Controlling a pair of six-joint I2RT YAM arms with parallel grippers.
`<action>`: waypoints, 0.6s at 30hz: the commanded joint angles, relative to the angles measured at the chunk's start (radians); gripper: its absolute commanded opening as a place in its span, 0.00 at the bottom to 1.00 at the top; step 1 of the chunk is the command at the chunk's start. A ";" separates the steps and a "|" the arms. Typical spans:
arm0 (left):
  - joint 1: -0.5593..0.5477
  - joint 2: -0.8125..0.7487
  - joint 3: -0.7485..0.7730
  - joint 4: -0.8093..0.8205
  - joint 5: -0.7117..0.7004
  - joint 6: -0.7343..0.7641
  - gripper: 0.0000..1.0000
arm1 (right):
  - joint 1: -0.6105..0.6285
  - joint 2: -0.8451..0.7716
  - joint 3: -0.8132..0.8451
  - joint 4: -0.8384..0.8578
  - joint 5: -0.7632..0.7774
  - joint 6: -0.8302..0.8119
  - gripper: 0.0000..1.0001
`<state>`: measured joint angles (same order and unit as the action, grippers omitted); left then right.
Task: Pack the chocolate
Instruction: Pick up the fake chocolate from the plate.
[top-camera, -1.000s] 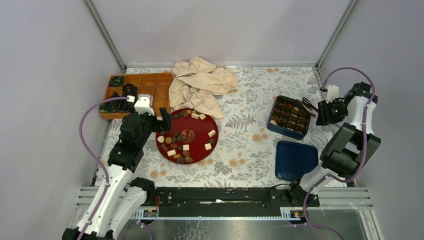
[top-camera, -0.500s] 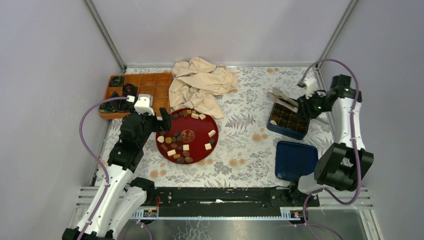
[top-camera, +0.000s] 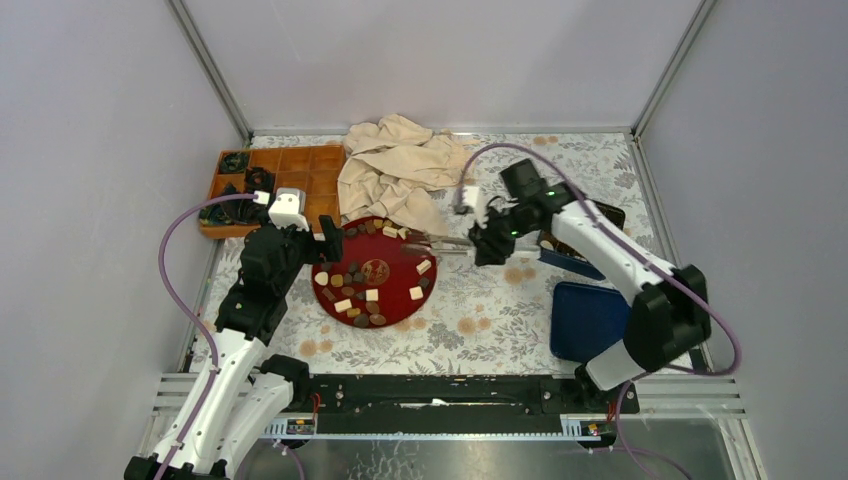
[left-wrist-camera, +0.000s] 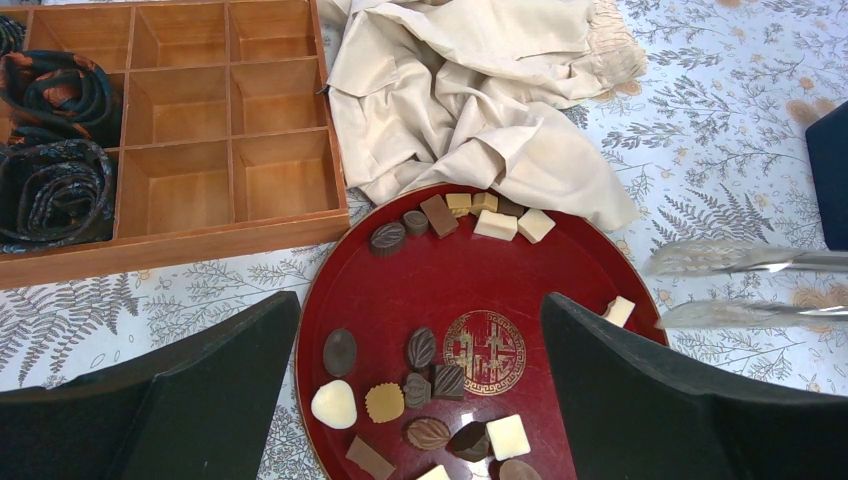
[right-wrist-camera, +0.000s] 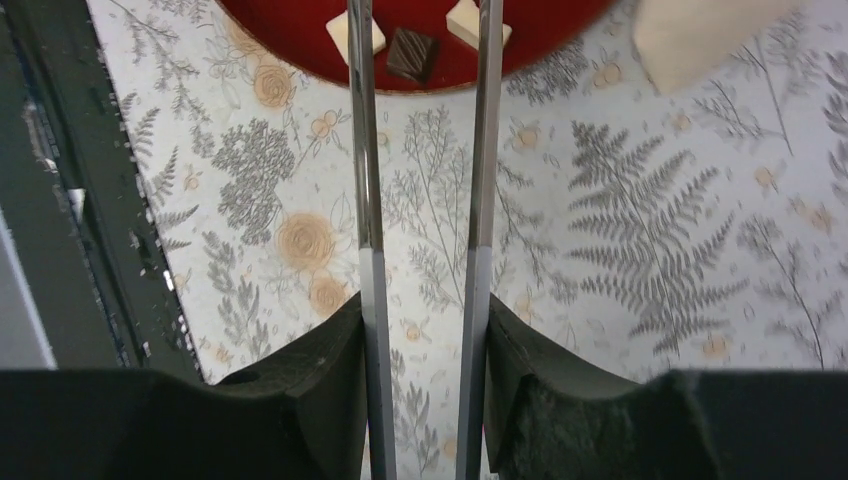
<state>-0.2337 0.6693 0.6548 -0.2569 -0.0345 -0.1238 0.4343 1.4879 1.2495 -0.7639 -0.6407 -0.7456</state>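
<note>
While the left pincer (left-wrist-camera: 419, 296) hangs wide open, empty, above the plate (left-wrist-camera: 470, 275) of chocolate (left-wrist-camera: 421, 347), the right pincer (right-wrist-camera: 423, 320) clamps tongs (right-wrist-camera: 369, 200) at the plate's right edge.

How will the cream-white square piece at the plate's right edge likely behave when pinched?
The cream-white square piece looks small and flat-sided, so probably light, stiff and unlikely to roll. On the glossy red plate it may skid if nudged by the smooth metal tongs.
</note>
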 joint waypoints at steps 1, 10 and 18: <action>0.008 0.000 -0.006 0.051 -0.025 0.015 0.98 | 0.144 0.129 0.106 0.095 0.230 0.094 0.44; 0.008 -0.007 -0.007 0.051 -0.024 0.016 0.98 | 0.234 0.322 0.267 0.092 0.458 0.150 0.45; 0.008 -0.011 -0.007 0.051 -0.022 0.016 0.98 | 0.272 0.410 0.355 0.091 0.527 0.170 0.45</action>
<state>-0.2337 0.6689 0.6548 -0.2569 -0.0456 -0.1238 0.6823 1.8759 1.5299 -0.6922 -0.1730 -0.6029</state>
